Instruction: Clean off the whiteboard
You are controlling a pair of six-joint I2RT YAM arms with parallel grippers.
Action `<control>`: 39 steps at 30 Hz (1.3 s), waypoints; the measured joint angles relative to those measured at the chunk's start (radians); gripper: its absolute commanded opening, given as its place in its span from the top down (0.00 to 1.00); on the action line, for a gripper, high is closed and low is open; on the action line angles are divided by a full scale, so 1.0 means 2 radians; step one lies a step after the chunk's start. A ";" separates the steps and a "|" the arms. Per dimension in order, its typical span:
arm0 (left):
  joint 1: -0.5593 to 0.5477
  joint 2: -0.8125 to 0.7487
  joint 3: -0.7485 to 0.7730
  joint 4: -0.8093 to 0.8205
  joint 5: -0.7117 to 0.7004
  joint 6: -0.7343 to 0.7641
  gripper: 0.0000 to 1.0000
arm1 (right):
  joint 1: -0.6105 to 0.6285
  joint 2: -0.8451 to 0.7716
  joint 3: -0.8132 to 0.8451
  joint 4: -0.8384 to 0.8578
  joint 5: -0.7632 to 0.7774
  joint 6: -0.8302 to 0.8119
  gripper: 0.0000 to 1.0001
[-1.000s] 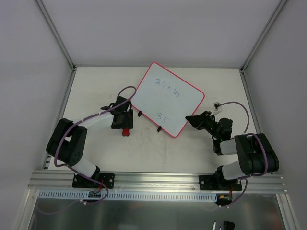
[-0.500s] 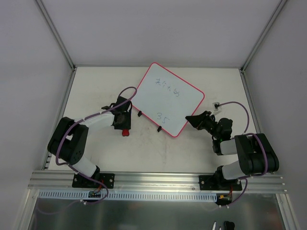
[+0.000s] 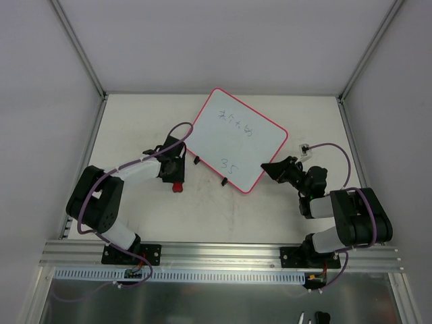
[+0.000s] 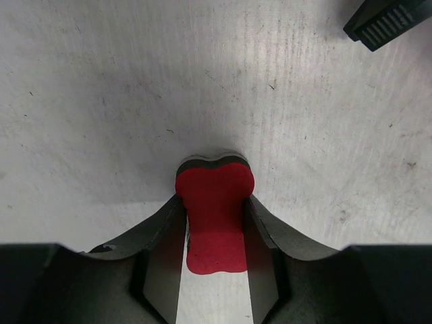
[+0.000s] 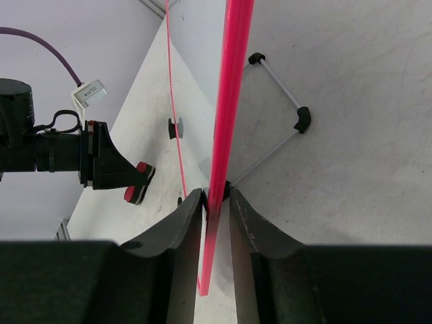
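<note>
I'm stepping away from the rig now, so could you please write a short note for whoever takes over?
Grippers: the left gripper is shut on the red eraser, low over the table, left of the whiteboard. The right gripper is shut on the board's right rim.
Done: eraser gripped, board steadied.
Left: the handwriting is untouched; wipe all of it.

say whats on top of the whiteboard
Only dark handwriting shows on the whiteboard: a scrawled line toward the far edge and "35" nearer the arms. Nothing rests on it. The right gripper pinches its rim, covering a sliver there.
</note>
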 measured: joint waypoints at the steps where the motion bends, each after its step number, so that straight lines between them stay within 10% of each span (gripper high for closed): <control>1: 0.000 -0.001 0.000 0.000 0.002 0.000 0.69 | 0.000 0.000 0.000 0.000 0.000 0.000 0.77; 11: 0.000 -0.013 0.008 -0.008 0.008 0.000 0.75 | 0.000 0.000 0.000 0.004 -0.007 0.009 0.99; 39: 0.000 -0.019 0.244 -0.003 -0.008 0.029 0.79 | -0.001 0.013 0.005 0.011 -0.017 0.009 1.00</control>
